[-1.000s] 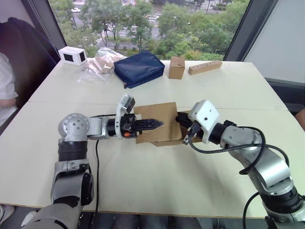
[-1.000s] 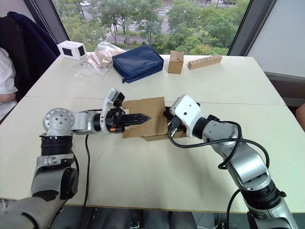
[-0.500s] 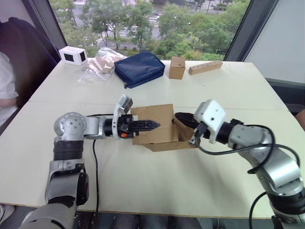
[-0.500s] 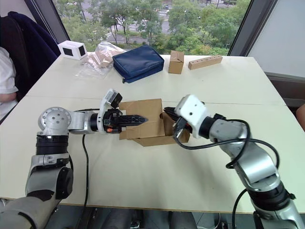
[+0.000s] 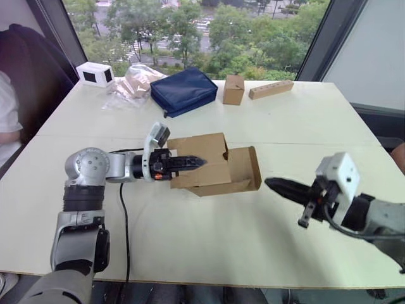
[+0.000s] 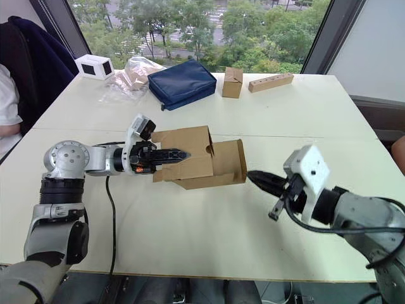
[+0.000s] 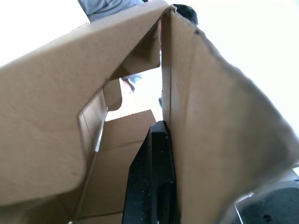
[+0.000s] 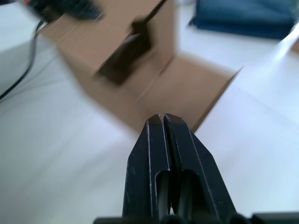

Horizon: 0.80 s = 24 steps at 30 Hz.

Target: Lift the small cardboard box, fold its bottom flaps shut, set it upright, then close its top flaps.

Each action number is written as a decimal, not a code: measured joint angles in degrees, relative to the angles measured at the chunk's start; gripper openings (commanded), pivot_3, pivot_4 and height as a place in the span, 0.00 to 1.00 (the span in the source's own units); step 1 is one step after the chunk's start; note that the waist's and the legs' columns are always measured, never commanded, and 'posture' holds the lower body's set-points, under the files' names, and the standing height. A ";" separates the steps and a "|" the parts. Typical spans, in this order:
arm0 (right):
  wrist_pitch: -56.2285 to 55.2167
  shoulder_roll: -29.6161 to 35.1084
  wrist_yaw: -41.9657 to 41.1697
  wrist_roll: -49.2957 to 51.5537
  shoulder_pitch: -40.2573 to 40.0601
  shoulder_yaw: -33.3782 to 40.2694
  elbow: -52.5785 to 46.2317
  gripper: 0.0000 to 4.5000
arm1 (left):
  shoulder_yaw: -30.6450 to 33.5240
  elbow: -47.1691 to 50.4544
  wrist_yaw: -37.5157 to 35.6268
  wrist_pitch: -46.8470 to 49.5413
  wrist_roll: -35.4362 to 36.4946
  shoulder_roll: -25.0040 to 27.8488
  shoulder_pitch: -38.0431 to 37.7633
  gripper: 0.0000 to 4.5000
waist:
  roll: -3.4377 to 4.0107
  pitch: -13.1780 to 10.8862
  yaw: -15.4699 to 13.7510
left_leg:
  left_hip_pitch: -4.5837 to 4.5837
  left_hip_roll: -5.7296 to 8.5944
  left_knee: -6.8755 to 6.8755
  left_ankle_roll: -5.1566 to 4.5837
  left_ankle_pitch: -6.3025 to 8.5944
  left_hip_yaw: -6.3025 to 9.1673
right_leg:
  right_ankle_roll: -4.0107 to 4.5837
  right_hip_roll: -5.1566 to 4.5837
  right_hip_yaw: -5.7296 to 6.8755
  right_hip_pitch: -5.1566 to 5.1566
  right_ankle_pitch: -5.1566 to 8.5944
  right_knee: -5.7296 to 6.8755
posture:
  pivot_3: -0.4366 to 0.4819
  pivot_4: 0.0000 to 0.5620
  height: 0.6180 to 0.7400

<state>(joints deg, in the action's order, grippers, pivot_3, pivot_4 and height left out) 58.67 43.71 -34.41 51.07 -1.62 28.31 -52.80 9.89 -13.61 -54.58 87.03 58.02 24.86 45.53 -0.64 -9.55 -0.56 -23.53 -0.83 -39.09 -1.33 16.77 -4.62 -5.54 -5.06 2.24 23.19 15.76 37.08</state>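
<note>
The plain brown corrugated cardboard box (image 5: 209,166) lies on its side, a wall pinched by the left gripper (image 5: 188,163). Its open flapped end (image 5: 245,168) faces the right gripper (image 5: 283,187), fingers pressed together, standing apart.

Likely an office or lab meeting room, several floors up: pale table (image 5: 316,120) against big dark-framed windows (image 5: 209,31) overlooking treetops and a road, with a seated person (image 5: 7,120) at the side and test props such as a blue pouch (image 5: 183,90).
</note>
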 measured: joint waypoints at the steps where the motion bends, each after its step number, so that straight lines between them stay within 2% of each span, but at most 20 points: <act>1: -0.31 -0.02 0.90 -0.07 -0.33 -0.90 -0.20 0.00 | 0.00 -0.11 -0.09 -0.07 0.01 0.01 0.12 0.01 | 0.00 0.00 -0.01 | 0.00 0.00 0.00 0.00 0.00 0.00 | 0.00 0.00 0.00 0.00 0.00 0.00 | 0.48 0.27 1.00; 5: -2.03 -0.68 3.61 -1.17 0.01 -5.91 -0.31 0.00 | -0.10 -0.27 -0.25 -0.05 0.03 -0.06 0.44 0.01 | 0.00 0.00 -0.03 | 0.00 0.00 0.00 0.00 0.00 0.00 | 0.01 0.01 0.00 0.01 0.00 0.00 | 0.48 0.27 1.00; 10: -5.07 -1.35 5.65 -4.25 4.17 -12.73 2.35 0.00 | -0.15 -0.15 -0.36 0.49 0.22 -0.16 0.85 0.01 | 0.00 0.00 -0.03 | 0.00 0.01 -0.01 0.00 0.00 -0.01 | 0.01 0.03 0.00 0.02 0.00 0.00 | 0.48 0.27 1.00; 24: -8.62 -1.03 2.22 -7.19 16.07 -24.87 8.50 0.00 | -0.12 0.49 -0.17 1.65 1.26 -1.49 1.85 0.01 | -0.01 0.00 -0.08 | -0.01 0.02 -0.01 0.00 0.00 -0.01 | 0.00 0.06 0.01 0.02 0.00 0.00 | 0.48 0.27 1.00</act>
<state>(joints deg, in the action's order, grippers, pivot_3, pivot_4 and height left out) 50.05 42.68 -32.18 43.88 14.45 3.44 -44.29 9.77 -13.12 -54.74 88.68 59.28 23.37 47.38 -0.64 -9.56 -0.64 -23.53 -0.80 -39.11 -1.32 16.77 -4.62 -5.54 -5.00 2.26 23.21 15.76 37.08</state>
